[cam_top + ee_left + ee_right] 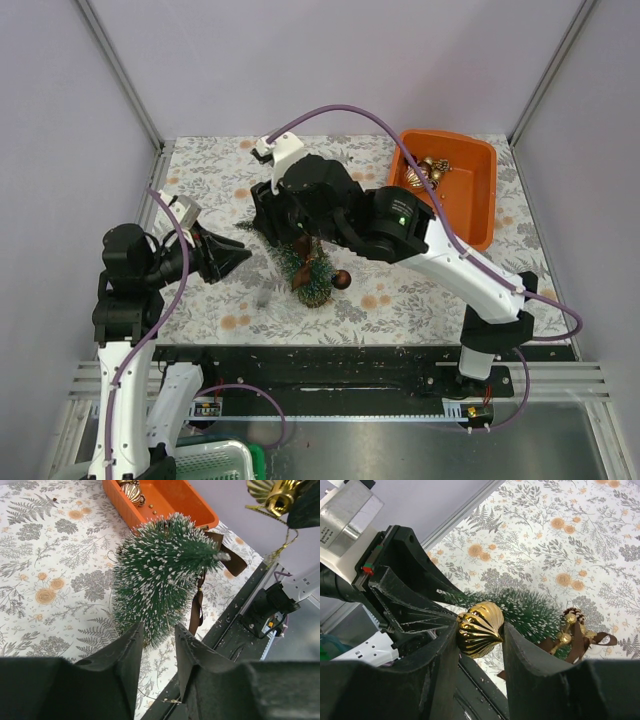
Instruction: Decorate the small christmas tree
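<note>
Dark green, white-tipped bristles cover the small christmas tree [160,570]; the right gripper [481,630] clamps a ribbed gold ornament [478,625], the left gripper [158,630] gapes.

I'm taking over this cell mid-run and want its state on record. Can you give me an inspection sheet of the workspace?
Surface: tablecloth with fern and flower print.
Job's things: small christmas tree on the cloth, brown ribbon bow with pinecone at its side; gold ornament held close by.
Clutter: orange tray holding spare ornaments.
Grippers: left gripper open, pointed at the tree; right gripper shut on the gold ornament.
Cables: purple cables along both arms.
Surroundings: pale walls, metal frame, white basket below the table's near edge.
</note>
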`<state>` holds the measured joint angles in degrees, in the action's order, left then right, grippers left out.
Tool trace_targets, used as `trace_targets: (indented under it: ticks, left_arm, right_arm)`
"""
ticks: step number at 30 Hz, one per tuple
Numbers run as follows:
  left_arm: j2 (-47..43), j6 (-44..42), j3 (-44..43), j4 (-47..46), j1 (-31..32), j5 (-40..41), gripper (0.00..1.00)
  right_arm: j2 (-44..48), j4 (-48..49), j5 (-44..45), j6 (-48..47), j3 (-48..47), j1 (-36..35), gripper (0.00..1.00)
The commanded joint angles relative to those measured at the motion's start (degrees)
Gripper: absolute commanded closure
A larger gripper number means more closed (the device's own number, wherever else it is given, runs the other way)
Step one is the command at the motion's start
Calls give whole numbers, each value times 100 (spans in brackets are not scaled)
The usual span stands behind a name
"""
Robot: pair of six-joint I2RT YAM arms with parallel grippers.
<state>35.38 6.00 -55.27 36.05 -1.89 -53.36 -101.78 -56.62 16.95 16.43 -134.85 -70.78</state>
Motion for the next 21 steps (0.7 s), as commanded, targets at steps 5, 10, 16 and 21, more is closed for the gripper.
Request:
trace_targets:
  ticks: [5,10,16,21]
  left_arm:
    - [-180,314,130,-634,13,-165,71]
    - [-136,402,156,-722,4,-201,71]
    - [-84,499,209,-863,5,-201,68]
    - [-5,499,165,-924,13,-201,59]
  right_arm:
    - [-439,-218,10,-342,-902,-269,73]
    - [-606,-270,45,-447,-1105,-357,73]
    - [-677,-279,212,-579,-1176,-419,72]
    - [-764,-253,370,-728,-1281,-419,72]
